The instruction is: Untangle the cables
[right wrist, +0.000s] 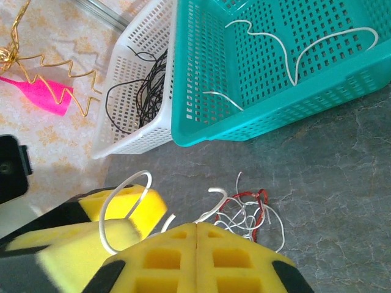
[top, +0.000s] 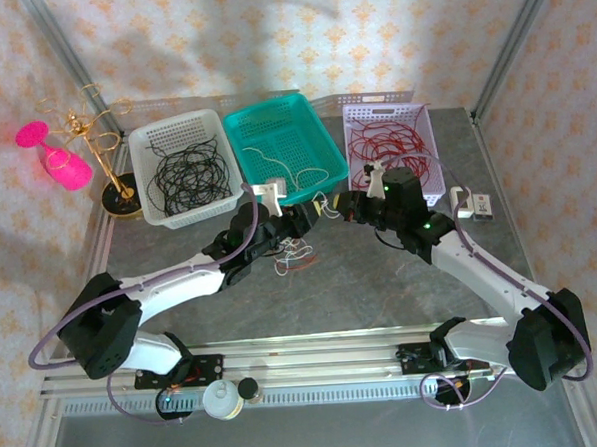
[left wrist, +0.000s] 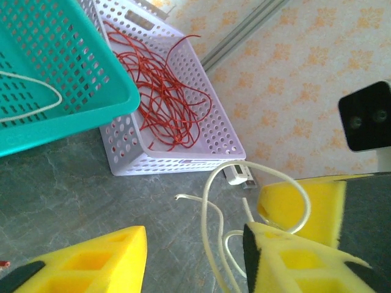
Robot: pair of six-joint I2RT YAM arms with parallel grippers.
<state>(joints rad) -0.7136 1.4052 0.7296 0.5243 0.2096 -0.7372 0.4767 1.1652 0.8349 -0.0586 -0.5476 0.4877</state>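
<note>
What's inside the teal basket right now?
A few loose white cables lie on the perforated floor of the teal basket. In the top view, the left arm covers its near-left corner.

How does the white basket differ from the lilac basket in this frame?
The white basket sits left of the teal basket; the lilac basket sits right of it. The white basket holds black cables, while the lilac basket holds red cables. Both are perforated plastic baskets on the far side of the table, and each holds a loose pile of one colour.
</note>
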